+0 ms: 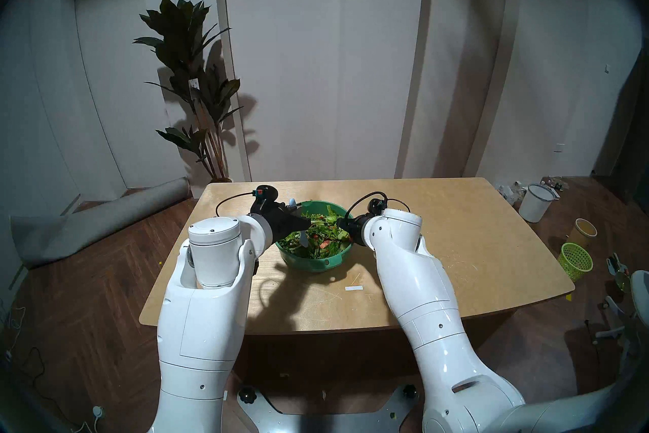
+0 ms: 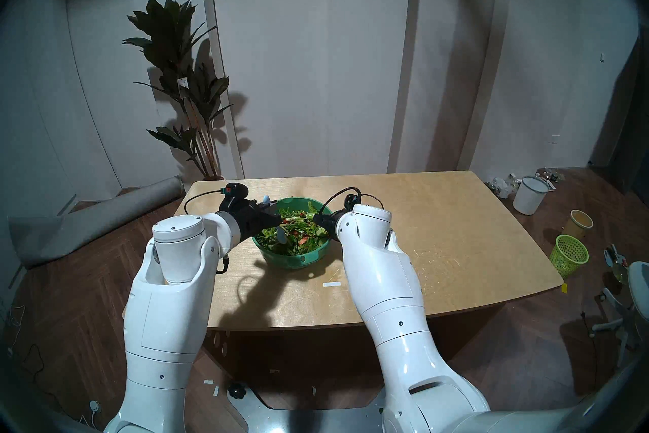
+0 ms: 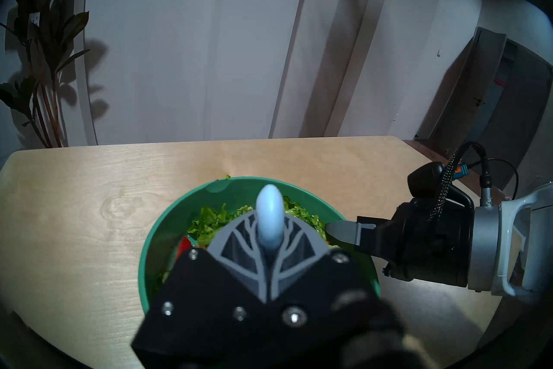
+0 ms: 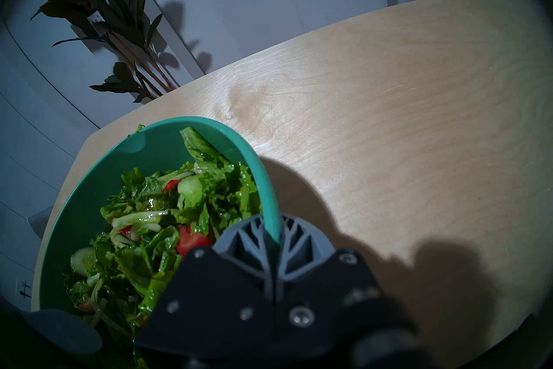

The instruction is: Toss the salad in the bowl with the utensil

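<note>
The green bowl (image 1: 309,263) stands mid-table, full of salad (image 1: 321,235): chopped green leaves with red pieces and pale cucumber slices. My left gripper (image 1: 301,221) is shut on the spoon-like utensil and holds it near upright over the bowl's left side. Its pale blue handle points up and its broad rounded head is down at the salad. In the left wrist view the handle (image 3: 269,203) sticks up between my shut fingers (image 3: 233,242). My right gripper (image 1: 340,222) is shut on the bowl's right rim, which the right wrist view (image 4: 272,229) shows clamped between its fingers.
The wooden table (image 1: 456,246) carries a small white strip (image 1: 353,288) in front of the bowl. On the floor at the right stand a lime mesh basket (image 1: 576,262), a paper cup (image 1: 585,231) and a white bucket (image 1: 536,203). A rolled mat (image 1: 98,228) lies at the left.
</note>
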`<move>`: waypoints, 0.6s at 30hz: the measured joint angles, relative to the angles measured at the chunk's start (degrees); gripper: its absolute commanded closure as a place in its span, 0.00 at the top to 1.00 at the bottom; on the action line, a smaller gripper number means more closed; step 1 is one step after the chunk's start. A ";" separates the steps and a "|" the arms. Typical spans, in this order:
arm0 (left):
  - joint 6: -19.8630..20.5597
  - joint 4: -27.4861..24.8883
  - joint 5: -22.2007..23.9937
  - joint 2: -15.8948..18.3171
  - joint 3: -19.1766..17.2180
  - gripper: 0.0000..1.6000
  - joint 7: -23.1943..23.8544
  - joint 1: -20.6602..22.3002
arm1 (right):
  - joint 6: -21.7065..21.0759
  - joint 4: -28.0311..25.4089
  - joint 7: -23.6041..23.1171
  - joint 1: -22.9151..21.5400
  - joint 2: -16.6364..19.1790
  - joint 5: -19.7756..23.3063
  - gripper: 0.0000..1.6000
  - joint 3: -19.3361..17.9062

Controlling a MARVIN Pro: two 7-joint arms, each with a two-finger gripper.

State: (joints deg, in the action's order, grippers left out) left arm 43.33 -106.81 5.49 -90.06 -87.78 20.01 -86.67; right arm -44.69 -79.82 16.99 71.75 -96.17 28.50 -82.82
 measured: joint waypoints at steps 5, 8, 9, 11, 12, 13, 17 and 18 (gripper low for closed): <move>-1.38 2.69 0.19 -0.23 0.63 0.00 0.11 0.11 | 0.00 -0.01 0.00 0.00 0.00 0.00 0.00 0.00; -2.26 4.40 0.01 -0.12 1.11 0.00 0.11 0.23 | 0.00 -0.01 0.00 0.00 0.00 0.00 0.00 0.00; -2.66 4.98 -0.21 0.07 1.39 0.00 0.16 0.27 | 0.00 -0.01 0.00 0.01 0.00 0.00 0.00 0.00; -3.50 5.76 -0.73 0.58 1.93 0.00 0.35 0.31 | 0.00 -0.01 0.00 0.01 -0.01 0.00 0.00 0.00; -3.78 5.98 -0.89 0.76 2.10 0.00 0.46 0.32 | 0.00 -0.01 0.00 0.01 -0.01 0.00 0.00 0.00; -4.19 6.30 -1.16 1.05 2.36 0.00 0.64 0.33 | 0.00 -0.01 0.00 0.01 -0.01 0.00 0.00 0.00; -7.40 7.55 -2.87 2.55 4.05 0.00 1.24 0.36 | 0.00 -0.01 0.00 0.01 -0.01 0.00 0.00 0.00; -8.07 7.80 -3.23 2.80 4.34 0.00 1.29 0.36 | 0.00 -0.01 0.00 0.01 -0.01 0.00 0.00 0.00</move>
State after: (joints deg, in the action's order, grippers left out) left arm 35.27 -99.01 2.27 -87.26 -83.43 21.30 -86.31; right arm -44.70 -79.84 16.99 71.76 -96.18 28.50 -82.83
